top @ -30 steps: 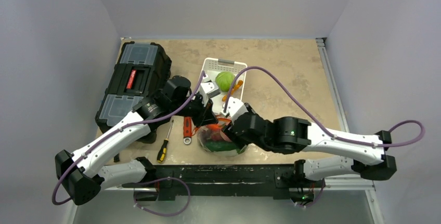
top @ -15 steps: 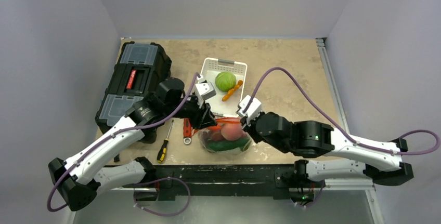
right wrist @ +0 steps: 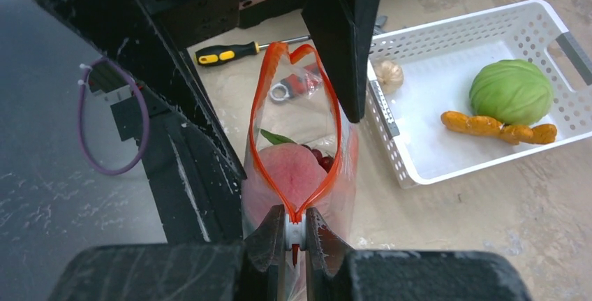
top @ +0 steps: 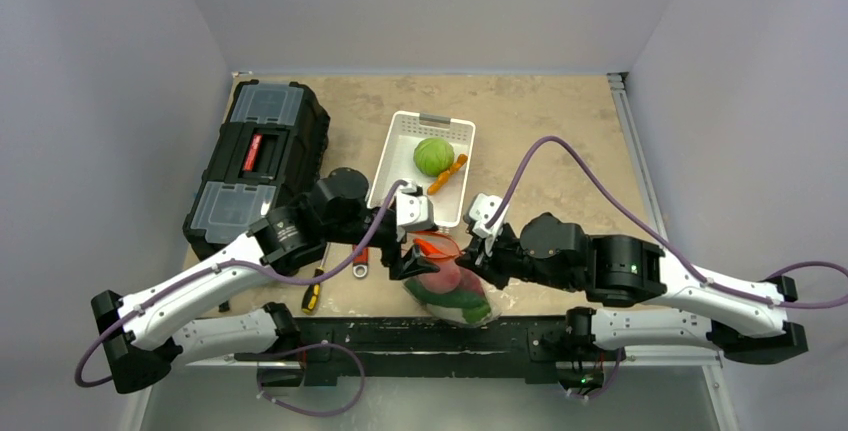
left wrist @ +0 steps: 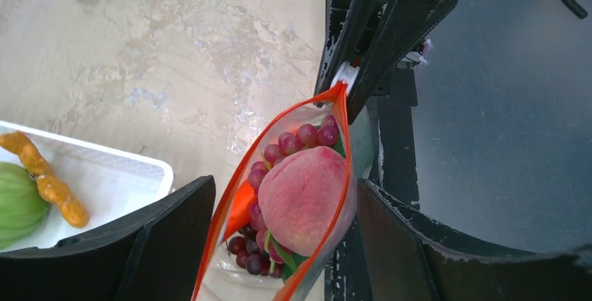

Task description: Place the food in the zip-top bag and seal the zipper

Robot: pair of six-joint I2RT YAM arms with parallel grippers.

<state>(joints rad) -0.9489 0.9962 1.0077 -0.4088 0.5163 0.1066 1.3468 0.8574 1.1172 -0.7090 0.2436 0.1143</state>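
Our right jaws are clamped on one end of the zipper (right wrist: 252,149), holding the bag (right wrist: 297,116) upright at the tabletop's (left wrist: 139,49) near edge so its mouth gapes over the peach (left wrist: 304,193) and grapes (left wrist: 307,135) inside. Our left jaws stand apart, straddling the bag. Cabbage (right wrist: 512,91) and carrot (right wrist: 497,128) lie in the tray (right wrist: 391,140).

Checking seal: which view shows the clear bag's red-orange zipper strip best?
Right wrist: the red-orange zipper strip gapes as an open loop, one end pinched in the shut right gripper. Left wrist shows it too, lower end cropped. Top external gives only a small orange patch.
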